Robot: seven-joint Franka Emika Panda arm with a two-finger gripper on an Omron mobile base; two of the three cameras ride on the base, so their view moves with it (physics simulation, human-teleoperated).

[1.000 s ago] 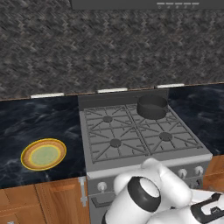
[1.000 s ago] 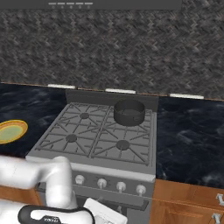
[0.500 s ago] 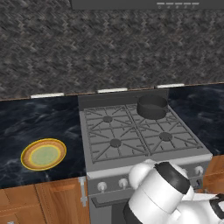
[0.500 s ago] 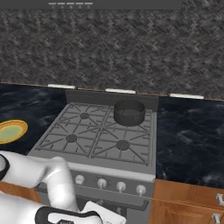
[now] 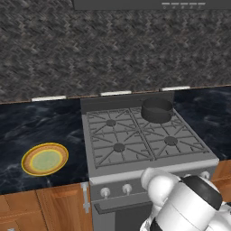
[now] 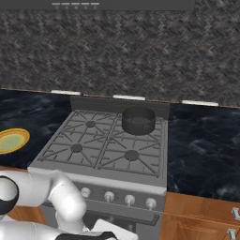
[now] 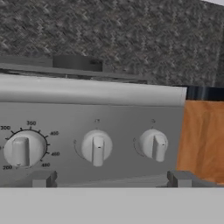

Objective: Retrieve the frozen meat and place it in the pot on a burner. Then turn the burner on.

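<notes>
Your tool faces the stove knobs (image 7: 97, 148) low at the front; the pot (image 5: 156, 110) sits far above on the right rear burner. You cannot tell the tool's opening.

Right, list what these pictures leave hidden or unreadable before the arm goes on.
- Pot contents: both base views look in at a slant, its dark wall and inside hide whether any frozen meat lies there.
- Gripper: in the hand view its fingertips cannot be made out, so open or shut cannot be told.
- Left oven dial: cut by the hand view's left edge; its small numbers are blurred.
- Stove knobs: in the left base view the arm's white body covers those to the right.
</notes>
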